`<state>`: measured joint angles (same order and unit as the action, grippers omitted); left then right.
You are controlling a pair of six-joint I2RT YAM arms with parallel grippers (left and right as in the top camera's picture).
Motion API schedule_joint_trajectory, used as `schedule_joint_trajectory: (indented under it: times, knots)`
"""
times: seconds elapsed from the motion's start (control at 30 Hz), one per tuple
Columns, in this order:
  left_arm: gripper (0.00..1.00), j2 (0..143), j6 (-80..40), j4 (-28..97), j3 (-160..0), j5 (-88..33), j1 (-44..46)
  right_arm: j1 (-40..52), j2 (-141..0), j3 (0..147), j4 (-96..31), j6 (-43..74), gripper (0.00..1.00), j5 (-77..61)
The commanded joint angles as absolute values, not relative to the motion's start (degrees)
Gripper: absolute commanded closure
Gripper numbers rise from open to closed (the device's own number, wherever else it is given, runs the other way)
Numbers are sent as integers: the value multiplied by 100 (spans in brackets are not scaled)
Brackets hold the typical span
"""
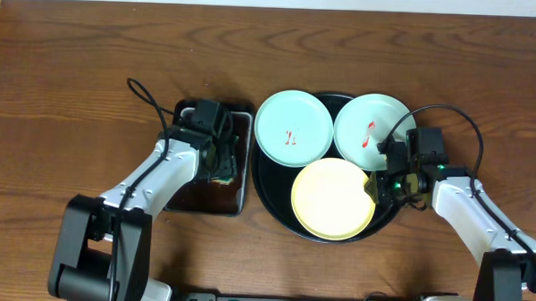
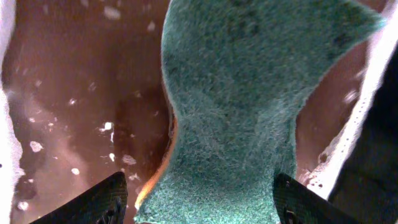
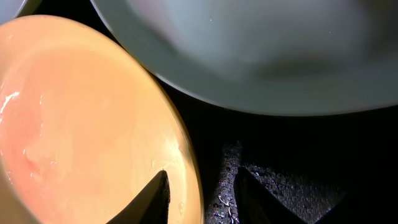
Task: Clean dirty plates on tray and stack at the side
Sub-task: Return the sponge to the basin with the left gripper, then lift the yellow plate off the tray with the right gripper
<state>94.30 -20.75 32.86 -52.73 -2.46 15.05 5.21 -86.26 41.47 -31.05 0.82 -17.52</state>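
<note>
Plates all sit inside the black tray, none stacked at the side. Yellow plate lies at the near edge. First mint plate is at the far side twd the sponge tray, and its rim hangs over the black tray's edge. Second mint plate is beside it, far side twd the R arm. Both mint ones carry a small red smear near centre. Yellow one looks clean from overhead, and wet and glossy up close.

R gripper is low at the yellow plate's outer rim. Wrist view: jaws part-way apart and astride that rim, w/ one finger over the plate's inside and the other over bare wet tray. A dark gap shows btwn rim and outer finger, so no clamp is seen.

L gripper hangs over the sponge tray, jaws spread wide. Teal sponge lies btwn the tips in brown liquid, pinched in at its waist. One tip is clear of it; can't tell if the other touches.
</note>
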Motion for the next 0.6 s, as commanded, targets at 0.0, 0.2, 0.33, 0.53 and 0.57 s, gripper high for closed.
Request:
schedule_joint_trajectory:
  times: [0.0,0.2,0.33,0.53,0.57]
  knots:
    - [26,9520,-2045,3288,-5078,-191,1481,534,-8654,4226,-3105,80,67,-1743]
    - [73,9524,-2067,3253,-5041,-217,1481,534,-8654,4226,-3103,80,67,-1743]
    - [92,9524,-2067,3286,-5041,-252,1481,534,-8654,4226,-3103,78,67,-1743]
    - [73,9507,-2029,3297,-5046,-117,1479,534,-8654,4226,-3109,78,67,-1743]
    - [53,9491,-2027,3310,-5052,-27,1479,534,-8654,4226,-3107,78,67,-1741]
